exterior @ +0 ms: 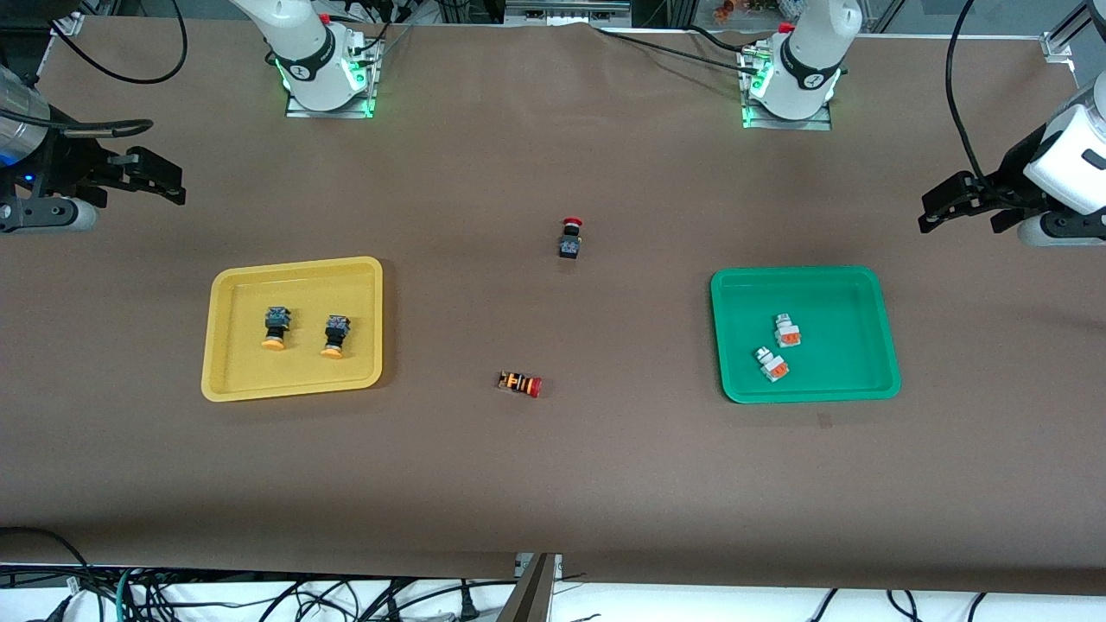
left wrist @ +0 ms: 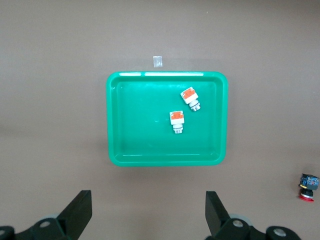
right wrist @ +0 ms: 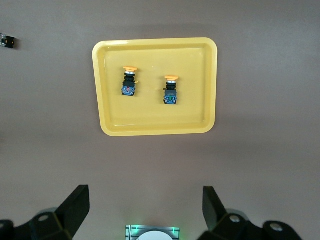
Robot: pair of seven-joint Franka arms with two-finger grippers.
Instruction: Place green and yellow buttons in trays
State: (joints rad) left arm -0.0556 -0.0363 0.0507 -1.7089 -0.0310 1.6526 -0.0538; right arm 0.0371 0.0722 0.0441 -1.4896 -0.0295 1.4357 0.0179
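On the brown bench, the right pincer hangs released and empty at the right arm's end, above bare cloth and farther from the front camera than the yellow tray. In that tray lie two black-bodied buttons with yellow-orange caps, side by side but apart, their long axes running toward the front camera, caps at the nearer end.

Between the trays sit two switches: a black-bodied red-capped one, lying with its cap away from the front camera, and nearer to the front camera an orange-striped red-capped one on its side, its long axis along the bench.

Toward the left arm's end, the green tray holds two white-and-silver buttons with orange parts, just beside each other and tilted.

The left pincer is also released and empty, above bare cloth at its own end, farther from the front camera than the green tray.

All four task buttons lie in trays, so the sorting looks complete. The right arm waits while the left arm moves slowly, each tray lying toward the front camera from its own pincer.
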